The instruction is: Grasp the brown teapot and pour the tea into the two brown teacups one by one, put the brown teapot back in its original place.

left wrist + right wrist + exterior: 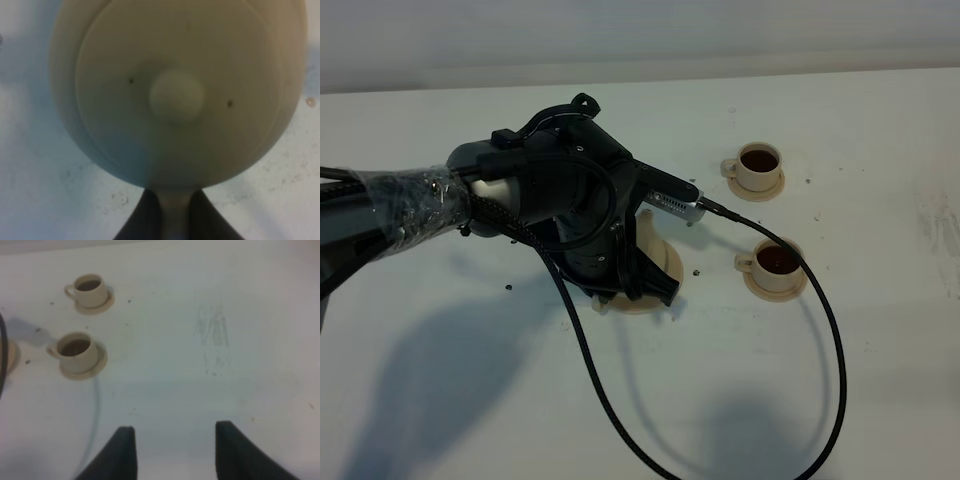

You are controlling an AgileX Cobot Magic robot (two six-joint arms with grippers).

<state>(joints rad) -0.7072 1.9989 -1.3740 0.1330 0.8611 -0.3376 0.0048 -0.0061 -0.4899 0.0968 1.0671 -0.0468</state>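
My left tool (175,222) is clamped on the brown teapot's (175,95) handle; the pot sits upright, knob up, handle toward my wrist. From above, my arm hides it over the wide saucer (663,262) mid-worktop (880,400). Both teacups (759,166) (778,265), holding dark tea, stand right of it. My right tool (172,450) hangs spread apart, empty.

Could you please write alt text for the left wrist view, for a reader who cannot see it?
A blurred close-up from directly above the brown teapot: its round beige lid with a central knob fills most of the picture. The left gripper's two dark fingers close on the teapot's handle at the picture's lower edge, over the white table.
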